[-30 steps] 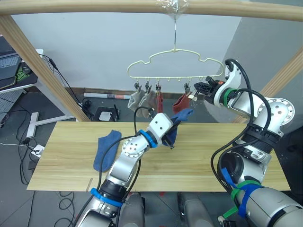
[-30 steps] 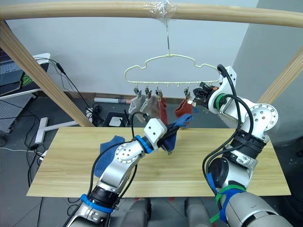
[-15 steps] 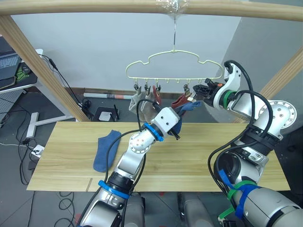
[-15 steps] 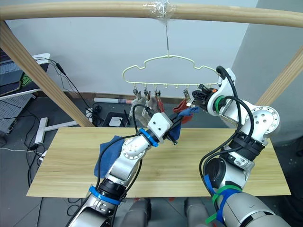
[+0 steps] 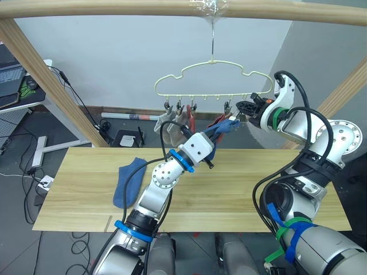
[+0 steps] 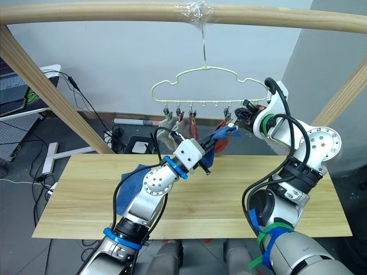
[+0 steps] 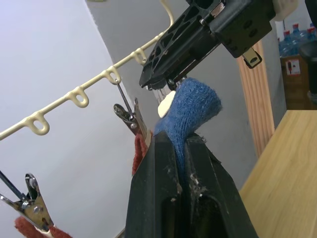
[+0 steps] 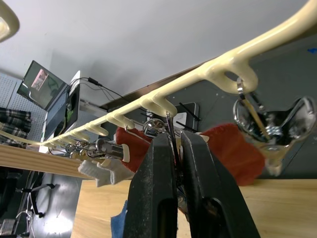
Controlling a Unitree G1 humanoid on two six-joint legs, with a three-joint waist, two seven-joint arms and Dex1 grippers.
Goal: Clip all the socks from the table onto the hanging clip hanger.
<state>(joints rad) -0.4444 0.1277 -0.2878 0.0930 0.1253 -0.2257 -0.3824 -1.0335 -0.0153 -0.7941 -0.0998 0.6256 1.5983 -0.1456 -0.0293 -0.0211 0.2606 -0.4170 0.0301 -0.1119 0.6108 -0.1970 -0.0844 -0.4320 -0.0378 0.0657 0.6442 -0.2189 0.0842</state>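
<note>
We see the table (image 5: 241, 189) spread low across the head view, its light planks mostly bare. One blue sock (image 5: 127, 181) lies flat on it at about 9 o'clock from the table's middle, right beside our left arm.

Above the table's far edge, at 12 o'clock, the clip hanger (image 5: 211, 76) hangs by its hook from a wooden pole (image 5: 172, 8). Two grey socks (image 5: 167, 122) and a red sock (image 5: 191, 122) dangle from clips toward its 9 o'clock end. Another red sock (image 5: 218, 121) hangs nearer the 3 o'clock end, just behind the lifted sock.

Our left gripper (image 7: 179, 148) has its two fingers pressed together on the second blue sock (image 7: 190, 106), holding its tip up against a clip near the hanger's 3 o'clock end. That sock's tip touches the right gripper.

Our right gripper (image 8: 174, 148) is up at that same end of the hanger, at about 2 o'clock from the table's middle. Its fingers are squeezed close on a metal clip (image 8: 169, 130) between them.
</note>
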